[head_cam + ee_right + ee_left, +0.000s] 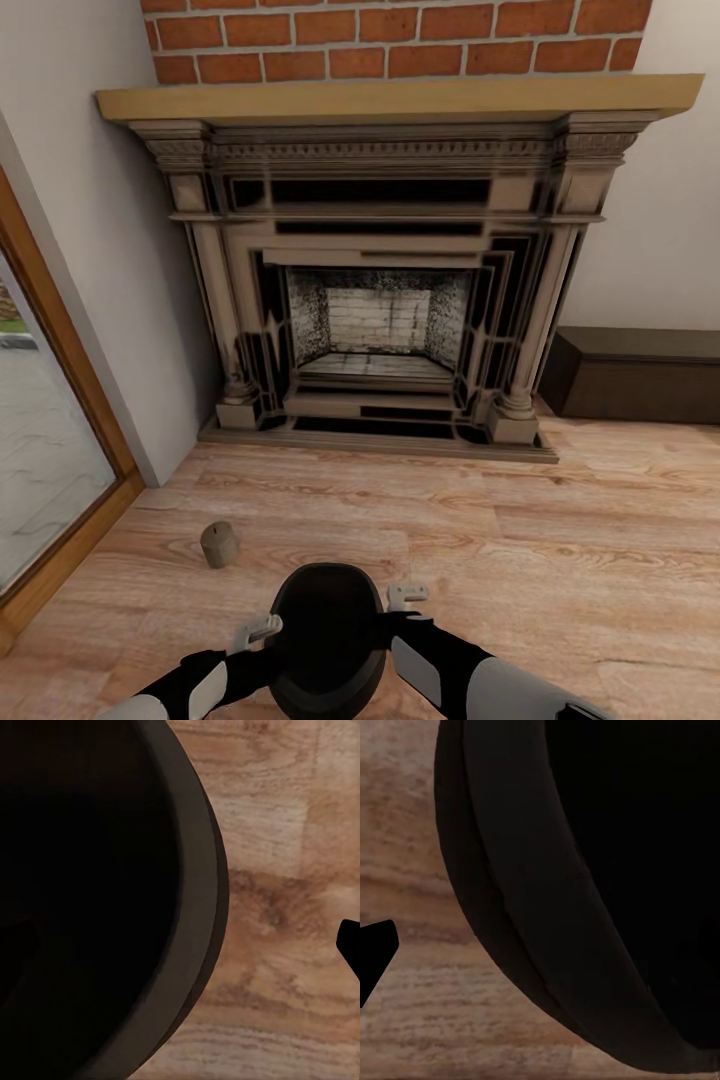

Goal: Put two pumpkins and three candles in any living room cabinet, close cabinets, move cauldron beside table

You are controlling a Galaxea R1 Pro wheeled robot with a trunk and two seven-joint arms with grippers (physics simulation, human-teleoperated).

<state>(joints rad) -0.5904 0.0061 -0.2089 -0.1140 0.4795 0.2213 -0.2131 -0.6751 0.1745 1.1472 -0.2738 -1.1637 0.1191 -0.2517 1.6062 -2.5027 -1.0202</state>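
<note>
My left gripper (262,630) and right gripper (405,595) flank the cauldron (328,640) at bottom centre – whether either clamps its rim I can't tell. It looks heavy, rigid, smooth; two-sided rim hold suits.

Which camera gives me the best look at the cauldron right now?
The head view: the whole cauldron shows between both arms, mouth up, above the wood floor. The left wrist view shows its curved wall; the right wrist view shows its rim and dark inside.
</note>
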